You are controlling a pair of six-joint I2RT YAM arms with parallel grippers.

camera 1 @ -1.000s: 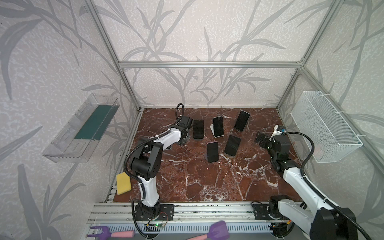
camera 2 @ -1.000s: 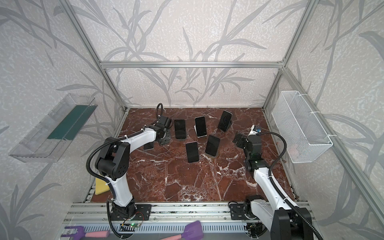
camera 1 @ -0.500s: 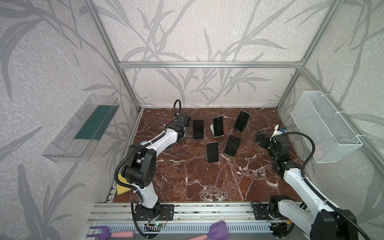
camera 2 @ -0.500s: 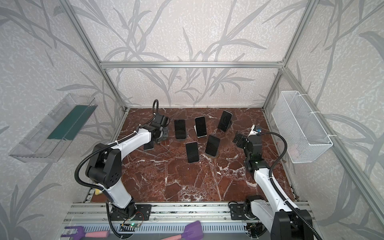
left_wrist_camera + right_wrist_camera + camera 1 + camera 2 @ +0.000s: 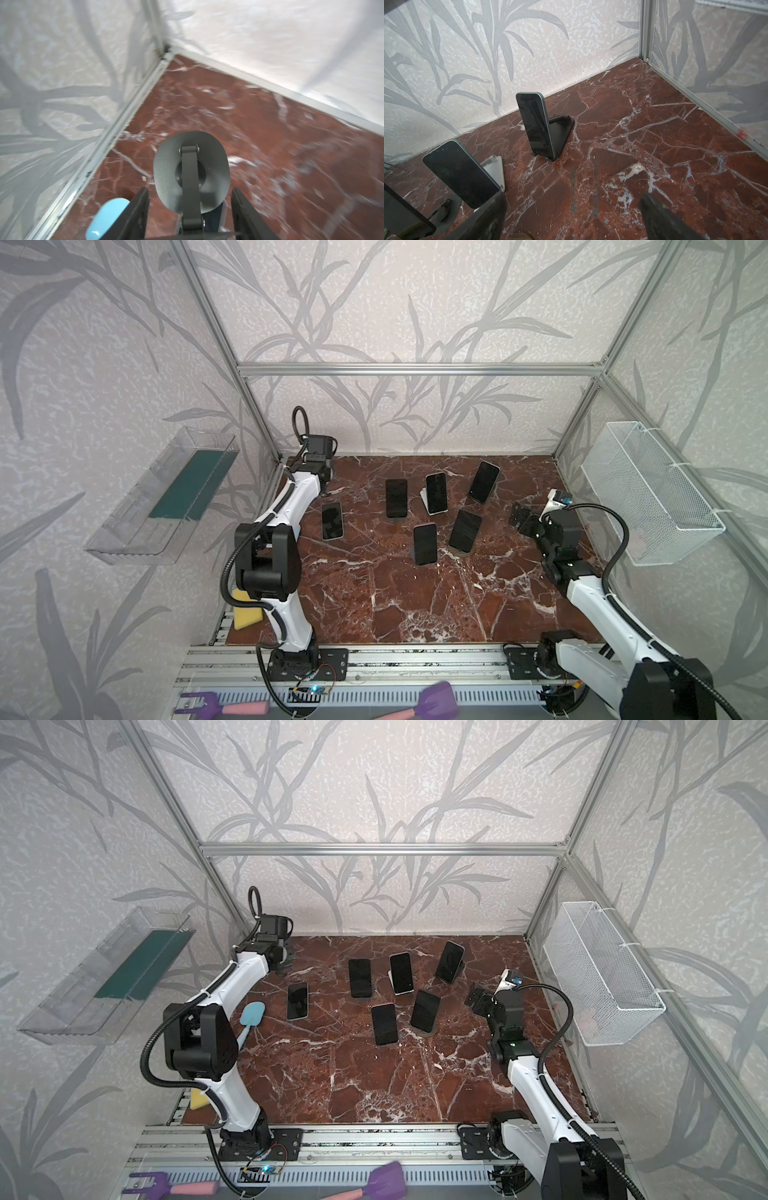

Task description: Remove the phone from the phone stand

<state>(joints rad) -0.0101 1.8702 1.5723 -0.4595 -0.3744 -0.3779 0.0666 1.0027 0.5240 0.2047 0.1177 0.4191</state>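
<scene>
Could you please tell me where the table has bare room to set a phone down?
The front half of the table is bare, from the nearest phone to the front rail. The back middle is crowded with propped phones.

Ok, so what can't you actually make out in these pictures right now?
Left tool: in both top views its fingers and load merge into one dark blob under the wrist.
Grey stand: the left wrist view's bottom edge cuts off where it is gripped, and the floor behind is motion-blurred.
Pale blue shape: same view, cut by edge and finger, unidentifiable.
Phone in the right wrist view's corner: mostly cut off.
</scene>
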